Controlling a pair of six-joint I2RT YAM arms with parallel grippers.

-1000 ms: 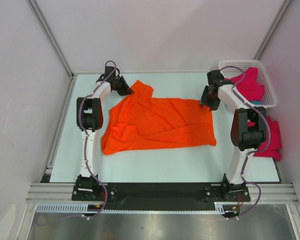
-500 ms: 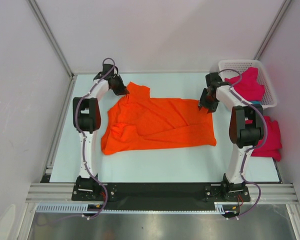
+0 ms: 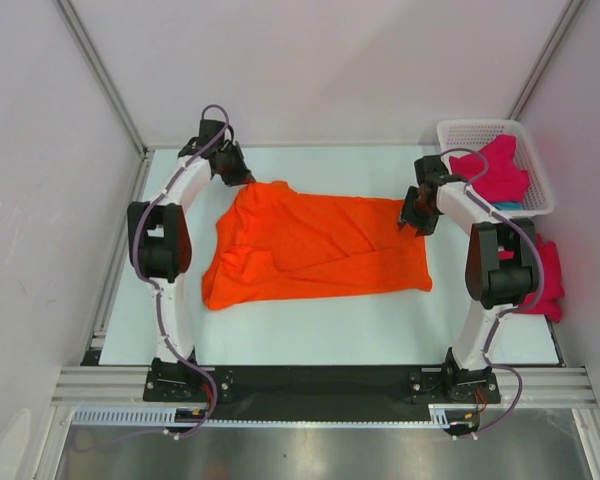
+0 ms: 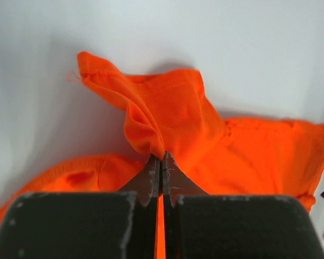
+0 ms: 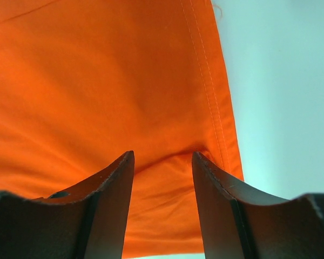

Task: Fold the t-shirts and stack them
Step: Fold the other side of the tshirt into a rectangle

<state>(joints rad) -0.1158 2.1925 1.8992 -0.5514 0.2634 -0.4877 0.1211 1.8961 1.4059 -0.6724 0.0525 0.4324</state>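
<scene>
The orange t-shirt is spread on the surface, its long axis running across from one end effector to the other. From the left end effector the cloth stretches away to the right and back toward the arm's base, and a bunched far corner is clamped between the closed jaws. From the right end effector the cloth stretches to the left. The jaws there are held apart just over the hemmed far corner, and nothing is seen to be gripped. The left end effector is already lifting its own corner without a pinch on that one.
</scene>
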